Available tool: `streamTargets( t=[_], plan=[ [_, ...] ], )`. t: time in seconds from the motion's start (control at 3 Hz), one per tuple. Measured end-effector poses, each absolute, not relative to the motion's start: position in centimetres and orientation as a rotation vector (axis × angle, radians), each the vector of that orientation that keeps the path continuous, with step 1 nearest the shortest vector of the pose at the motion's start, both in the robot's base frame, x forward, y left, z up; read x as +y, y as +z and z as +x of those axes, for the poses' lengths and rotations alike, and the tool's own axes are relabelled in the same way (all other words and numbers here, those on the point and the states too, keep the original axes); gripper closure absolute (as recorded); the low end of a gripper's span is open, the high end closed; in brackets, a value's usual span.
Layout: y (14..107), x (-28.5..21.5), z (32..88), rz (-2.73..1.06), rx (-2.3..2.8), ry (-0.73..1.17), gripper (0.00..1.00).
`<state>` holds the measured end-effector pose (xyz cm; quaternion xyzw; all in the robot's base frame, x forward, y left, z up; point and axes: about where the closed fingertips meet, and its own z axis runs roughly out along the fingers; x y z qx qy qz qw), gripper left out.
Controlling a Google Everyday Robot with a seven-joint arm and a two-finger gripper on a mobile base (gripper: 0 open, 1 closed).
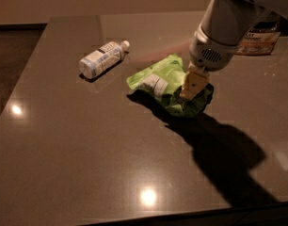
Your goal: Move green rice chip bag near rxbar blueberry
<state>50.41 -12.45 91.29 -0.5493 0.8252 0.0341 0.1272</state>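
Note:
The green rice chip bag is a crinkled lime-green pouch with a white label panel, at the middle of the dark table. It casts a shadow beneath it and looks slightly raised. My gripper comes down from the upper right and is opening at the bag's right end; one tan finger shows against the green. The rxbar blueberry does not show in this view.
A white-labelled plastic bottle lies on its side to the left of the bag. An orange and white packet lies at the back right, partly behind my arm. The arm's shadow falls on the table at front right.

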Motion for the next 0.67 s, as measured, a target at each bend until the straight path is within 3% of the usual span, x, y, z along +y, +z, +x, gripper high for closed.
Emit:
streamTargets(
  t=[0.67],
  plan=[
    [91.1,-15.79,52.91,-1.447,2.466,0.075,0.36]
  ],
)
